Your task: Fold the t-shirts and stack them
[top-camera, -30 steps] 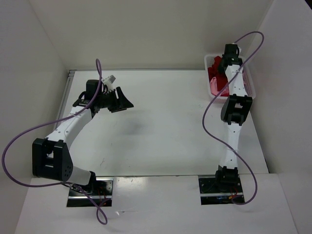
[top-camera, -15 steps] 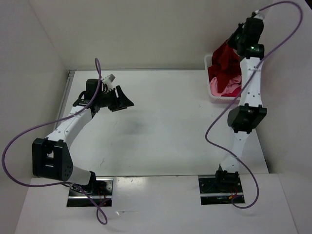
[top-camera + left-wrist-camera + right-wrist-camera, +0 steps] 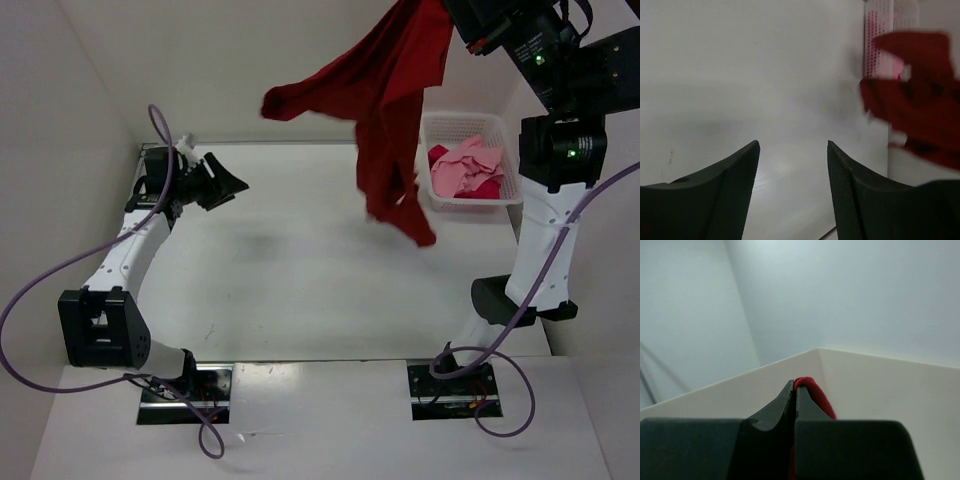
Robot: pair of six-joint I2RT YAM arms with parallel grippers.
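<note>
Right gripper (image 3: pixel 794 387) is pinched tight on a small fold of the dark red t-shirt (image 3: pixel 385 110); in the wrist view a bit of red cloth shows squeezed between the fingers. I've got that shirt hanging high in the air over the far right part of the table (image 3: pixel 300 280), just left of the white mesh basket (image 3: pixel 505 197), with one sleeve flung out to the left and the body trailing down to a point, nothing touching the tabletop. The light pink t-shirt (image 3: pixel 465 165) and the crimson-pink t-shirt (image 3: pixel 488 188) sit crumpled in the basket. Left gripper (image 3: pixel 793 143) has its fingers apart and holds nothing, over the far left of the table, well apart from the shirt. My read: the cloth is light, limp and floppy, will swing and bunch, not fragile, not likely to slip from a firm pinch. One bunched hold won't spread it, so I'd take a second hold at a shoulder or hem corner with the left before laying it flat.
</note>
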